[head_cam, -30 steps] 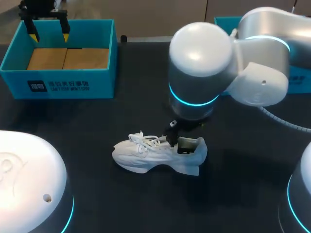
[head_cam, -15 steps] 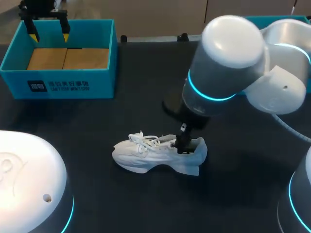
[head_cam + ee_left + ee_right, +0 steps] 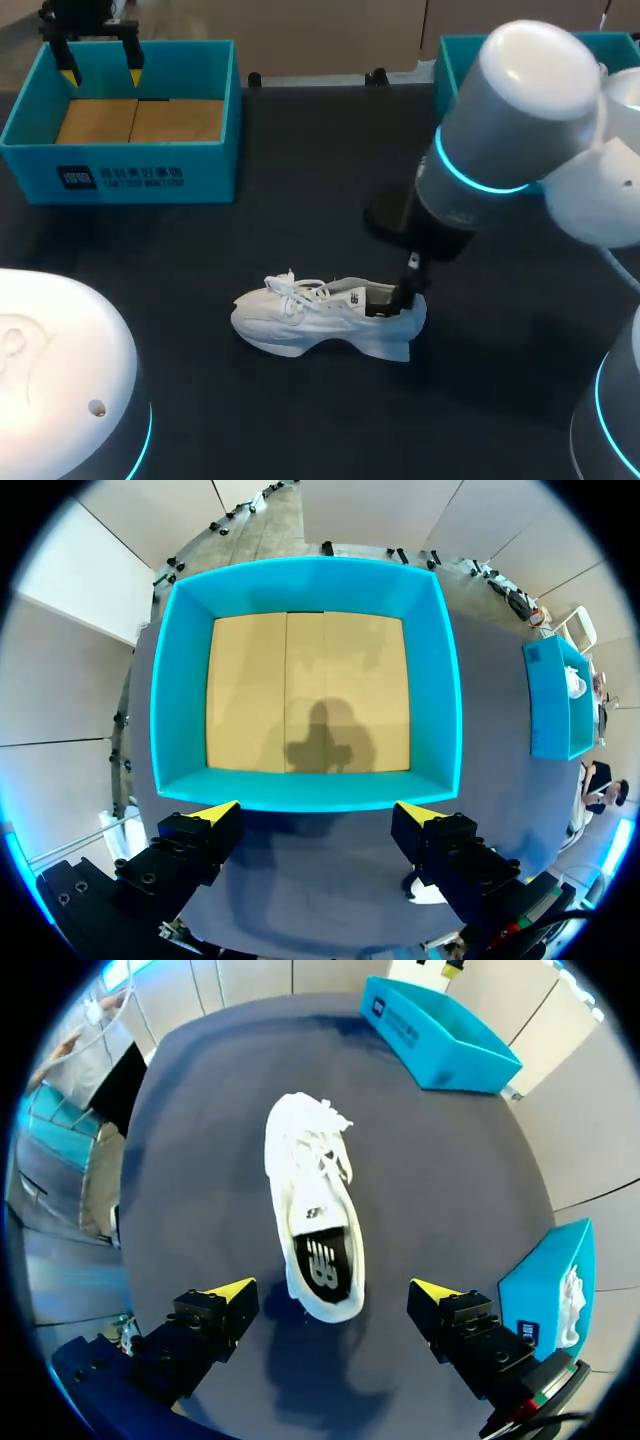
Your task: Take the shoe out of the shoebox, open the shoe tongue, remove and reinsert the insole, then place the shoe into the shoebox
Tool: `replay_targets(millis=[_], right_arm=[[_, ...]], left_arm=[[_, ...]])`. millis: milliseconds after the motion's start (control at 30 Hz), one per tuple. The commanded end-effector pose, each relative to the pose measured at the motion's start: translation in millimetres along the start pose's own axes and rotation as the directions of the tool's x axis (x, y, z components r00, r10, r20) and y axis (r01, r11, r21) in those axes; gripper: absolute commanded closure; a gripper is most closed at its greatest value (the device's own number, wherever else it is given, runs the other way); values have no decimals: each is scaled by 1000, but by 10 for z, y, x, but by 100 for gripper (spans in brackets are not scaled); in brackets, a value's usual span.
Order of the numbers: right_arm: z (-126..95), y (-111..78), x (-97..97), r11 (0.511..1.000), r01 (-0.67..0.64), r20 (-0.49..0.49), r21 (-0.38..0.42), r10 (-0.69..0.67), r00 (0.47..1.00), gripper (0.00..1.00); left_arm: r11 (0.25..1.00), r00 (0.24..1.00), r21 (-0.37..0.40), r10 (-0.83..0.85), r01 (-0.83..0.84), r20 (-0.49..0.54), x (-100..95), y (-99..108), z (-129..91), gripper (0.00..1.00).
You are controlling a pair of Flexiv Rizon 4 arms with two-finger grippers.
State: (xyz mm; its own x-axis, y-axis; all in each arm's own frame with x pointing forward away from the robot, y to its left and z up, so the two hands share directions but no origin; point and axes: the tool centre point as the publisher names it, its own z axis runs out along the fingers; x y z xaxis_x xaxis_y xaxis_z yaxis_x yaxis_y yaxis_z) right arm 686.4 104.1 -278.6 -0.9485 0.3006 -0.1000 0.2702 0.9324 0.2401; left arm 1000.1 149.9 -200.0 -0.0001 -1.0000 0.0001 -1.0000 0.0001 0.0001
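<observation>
- A matte black desk [image 3: 300,190] spans the head view, its far edge running straight across.
- Even light falls on it; soft shadow lies toward its right edge.

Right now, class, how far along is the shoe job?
Done: the shoe lies on the table, out of the shoebox. In hand: nothing; the right pincer hangs open over the heel, with the insole inside. Left: boxing the shoe; I cannot tell whether the insole steps are done.
</observation>
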Motion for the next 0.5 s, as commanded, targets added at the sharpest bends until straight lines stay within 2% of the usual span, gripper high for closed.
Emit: replay_targets(millis=[33,233,367,500], right_arm=[[-68,-333,-32,946,54,-28,-319,-66,997,0],[-57,-396,-42,888,144,-79,-436,-198,977,0],[-15,-460,-65,860,143,-57,-490,-196,979,0],[51,-565,-116,810,149,-19,-568,-194,981,0]], left_arm=[[1000,1000,0,0,0,0,0,1,0,0],[1000,1000,0,0,0,0,0,1,0,0],[1000,1000,0,0,0,0,0,1,0,0],[1000,1000,0,0,0,0,0,1,0,0]])
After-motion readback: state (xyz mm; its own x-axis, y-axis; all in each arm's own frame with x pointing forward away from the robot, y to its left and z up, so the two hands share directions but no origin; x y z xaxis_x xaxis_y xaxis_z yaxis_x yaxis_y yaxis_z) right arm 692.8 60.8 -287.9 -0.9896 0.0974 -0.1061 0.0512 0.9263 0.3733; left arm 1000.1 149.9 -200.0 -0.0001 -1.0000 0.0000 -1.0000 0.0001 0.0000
